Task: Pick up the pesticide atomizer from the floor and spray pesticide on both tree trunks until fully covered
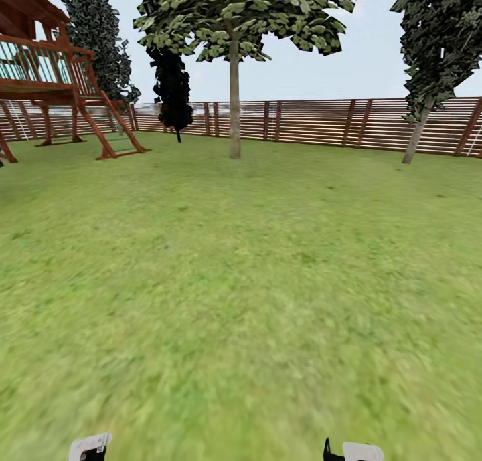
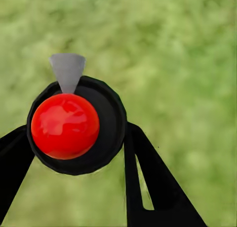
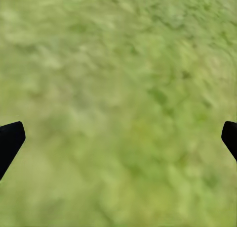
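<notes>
My left gripper [image 2: 76, 133] is shut on the pesticide atomizer [image 2: 74, 125], seen from above over grass. The bottle shows a glossy red top [image 2: 64, 125], a dark round body and a grey nozzle [image 2: 67, 71], with a black finger [image 2: 148, 177] on each side. My right gripper [image 3: 120, 138] is open, nothing between its fingertips [image 3: 10, 143], only lawn beneath. Far ahead stands a tree with a straight grey-brown trunk [image 1: 234, 100]. A second tree with a leaning trunk [image 1: 416, 136] stands at the far right by the fence.
A brown slatted fence [image 1: 314, 121] closes the far side of the lawn [image 1: 241, 280]. A red-brown wooden playhouse with ladders [image 1: 60, 86] stands at the far left. Beside it is a narrow black-leaved tree [image 1: 173, 86]. White parts of my arms [image 1: 89, 446] show at the bottom edge.
</notes>
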### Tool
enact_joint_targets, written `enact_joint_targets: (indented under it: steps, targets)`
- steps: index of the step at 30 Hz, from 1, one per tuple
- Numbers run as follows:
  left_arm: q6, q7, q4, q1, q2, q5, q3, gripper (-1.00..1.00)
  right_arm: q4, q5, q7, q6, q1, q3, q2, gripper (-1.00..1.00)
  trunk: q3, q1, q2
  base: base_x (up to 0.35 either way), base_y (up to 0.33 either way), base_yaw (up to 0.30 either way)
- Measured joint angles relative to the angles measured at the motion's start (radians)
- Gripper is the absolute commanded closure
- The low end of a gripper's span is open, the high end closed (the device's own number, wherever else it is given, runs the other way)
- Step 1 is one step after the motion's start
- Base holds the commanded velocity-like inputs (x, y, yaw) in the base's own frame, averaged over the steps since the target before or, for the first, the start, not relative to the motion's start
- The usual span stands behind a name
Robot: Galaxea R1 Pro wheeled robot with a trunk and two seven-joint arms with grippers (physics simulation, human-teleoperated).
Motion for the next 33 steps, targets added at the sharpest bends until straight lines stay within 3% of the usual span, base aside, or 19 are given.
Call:
enact_joint_targets:
  steps: [33]
  targets:
    - [0.000, 0.000, 0.000, 0.000, 0.000, 0.000, 0.000, 1.00, 0.000, 0.000, 0.001, 0.000, 0.000, 0.000, 0.000, -1.00, 0.000, 0.000, 0.000, 0.338, 0.000, 0.000]
